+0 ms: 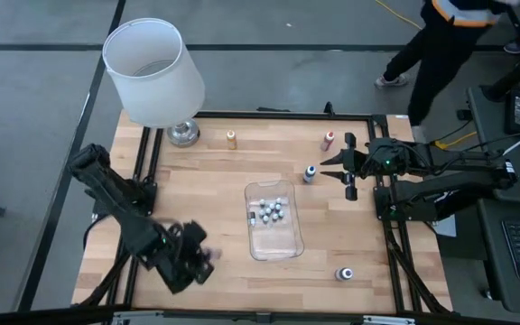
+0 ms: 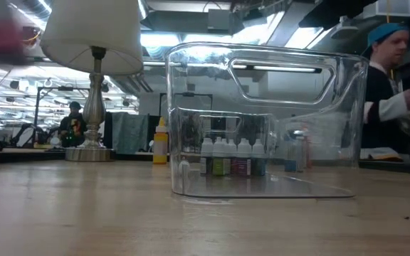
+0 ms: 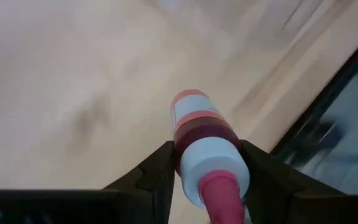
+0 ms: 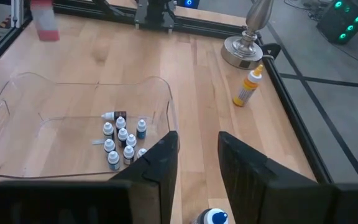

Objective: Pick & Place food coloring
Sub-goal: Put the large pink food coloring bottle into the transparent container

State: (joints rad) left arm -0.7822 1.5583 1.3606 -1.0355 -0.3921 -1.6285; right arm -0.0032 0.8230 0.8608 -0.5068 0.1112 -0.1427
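A clear tray (image 1: 274,240) lies mid-surface (image 1: 206,194); inside it stands a cluster (image 1: 272,211) of about ten tiny dropper bottles with pale caps, dark or bluish bodies, one of them lying on its side; in the low view they form a tight row (image 2: 232,158) behind the tray's wall.

Outside the tray four more bottles sit on the surface: an orange one (image 1: 231,138) beyond the tray near the lamp (image 1: 154,72); a red one (image 1: 329,140) beyond the tray toward the right arm; a blue one (image 1: 310,173) just off the tray's far right corner; a blue-capped one (image 1: 343,273) off its near right corner.

The left gripper (image 1: 194,259) hovers left of the tray's near end; its fingers (image 3: 160,171) pinch a red bottle (image 3: 205,148) with white label bands and a pink tip.

The right gripper (image 1: 348,166) hangs right of the tray, beside the blue bottle; its fingers (image 4: 160,162) stand slightly spread, holding nothing.

A person (image 2: 393,78) stands beyond the surface.
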